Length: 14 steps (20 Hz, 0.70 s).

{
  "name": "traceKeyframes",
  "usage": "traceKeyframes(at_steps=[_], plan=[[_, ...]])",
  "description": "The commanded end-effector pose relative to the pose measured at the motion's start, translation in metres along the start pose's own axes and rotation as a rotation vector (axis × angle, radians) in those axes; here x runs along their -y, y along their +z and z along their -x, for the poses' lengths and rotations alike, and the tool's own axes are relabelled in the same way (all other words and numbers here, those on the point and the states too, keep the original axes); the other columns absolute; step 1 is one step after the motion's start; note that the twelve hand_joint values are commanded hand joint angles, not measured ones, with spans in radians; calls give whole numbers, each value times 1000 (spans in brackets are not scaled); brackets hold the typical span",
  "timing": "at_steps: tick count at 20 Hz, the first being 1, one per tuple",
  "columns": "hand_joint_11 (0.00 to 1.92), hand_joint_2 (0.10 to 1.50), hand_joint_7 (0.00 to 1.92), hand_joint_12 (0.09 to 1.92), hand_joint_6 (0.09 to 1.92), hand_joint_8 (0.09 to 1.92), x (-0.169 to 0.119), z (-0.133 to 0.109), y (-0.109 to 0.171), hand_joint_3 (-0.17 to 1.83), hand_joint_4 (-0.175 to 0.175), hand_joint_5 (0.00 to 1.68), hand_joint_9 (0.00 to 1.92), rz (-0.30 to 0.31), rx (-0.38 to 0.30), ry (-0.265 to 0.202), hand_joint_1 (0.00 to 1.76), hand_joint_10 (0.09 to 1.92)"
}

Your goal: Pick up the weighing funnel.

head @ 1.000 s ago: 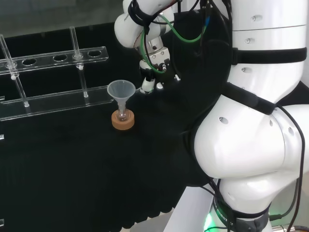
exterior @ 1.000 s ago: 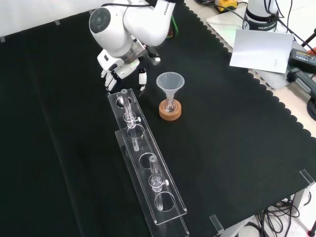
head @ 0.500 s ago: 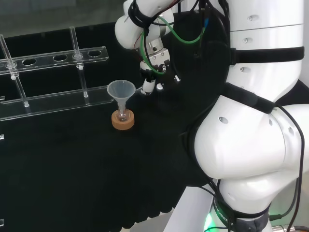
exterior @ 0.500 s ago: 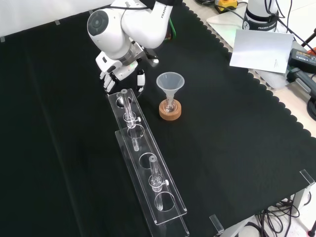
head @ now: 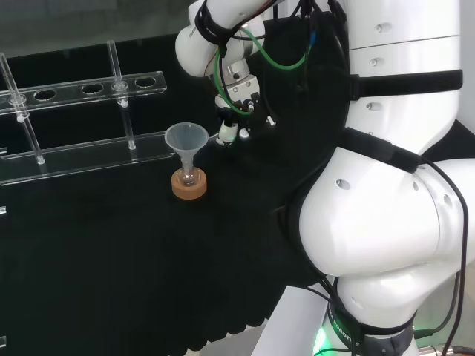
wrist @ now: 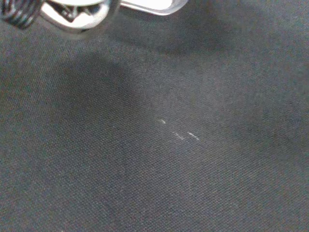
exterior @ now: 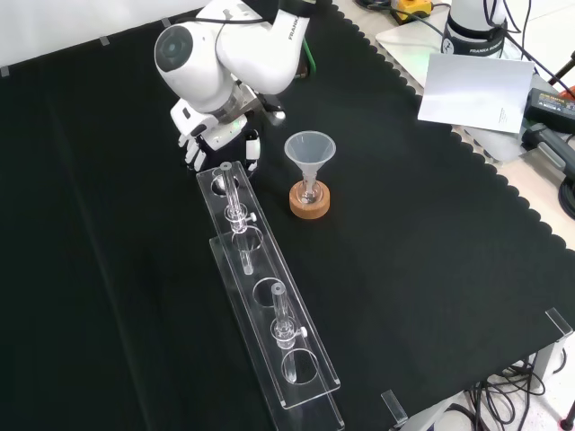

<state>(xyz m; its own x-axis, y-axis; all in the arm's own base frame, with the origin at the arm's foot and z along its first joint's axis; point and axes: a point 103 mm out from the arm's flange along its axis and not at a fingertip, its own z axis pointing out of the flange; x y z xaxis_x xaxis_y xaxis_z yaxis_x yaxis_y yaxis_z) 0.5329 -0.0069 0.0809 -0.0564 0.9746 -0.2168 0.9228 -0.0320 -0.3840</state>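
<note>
My hand [exterior: 220, 139] hangs low over the black cloth at the far end of the clear rack [exterior: 269, 314] in the front view, left of the funnel [exterior: 309, 151]. Its fingers [exterior: 193, 148] point down at the cloth and the thumb [exterior: 254, 146] stands well apart from them. I make out nothing plainly between them. The head view has the hand [head: 231, 127] just right of the funnel [head: 186, 139]. In the wrist view a blurred part of the hand [wrist: 72, 14] sits over dark cloth with a few small bright glints [wrist: 178, 135].
The funnel stands in a small flask on a cork ring [exterior: 309, 201]. The long clear rack carries upright glass tubes [exterior: 235, 202]. Papers and cables [exterior: 476, 90] lie past the cloth's edge at the front view's right. The arm's big white links [head: 386, 222] rise at the head view's right.
In the front view the hand and its wrist link have drifted a little to the left, away from the funnel. The funnel, flask and rack have not moved.
</note>
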Motion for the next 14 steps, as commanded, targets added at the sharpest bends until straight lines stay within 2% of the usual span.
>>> traceKeyframes(at_steps=[1, 14], plan=[[501, 630, 510, 1294, 612, 688, -4, 0, 5, 552, 13, 753, 765, -11, 1, -8, 901, 536], [508, 640, 516, 1292, 623, 689, -6, -3, 7, 558, 20, 779, 772, -5, -3, -8, 902, 534]])
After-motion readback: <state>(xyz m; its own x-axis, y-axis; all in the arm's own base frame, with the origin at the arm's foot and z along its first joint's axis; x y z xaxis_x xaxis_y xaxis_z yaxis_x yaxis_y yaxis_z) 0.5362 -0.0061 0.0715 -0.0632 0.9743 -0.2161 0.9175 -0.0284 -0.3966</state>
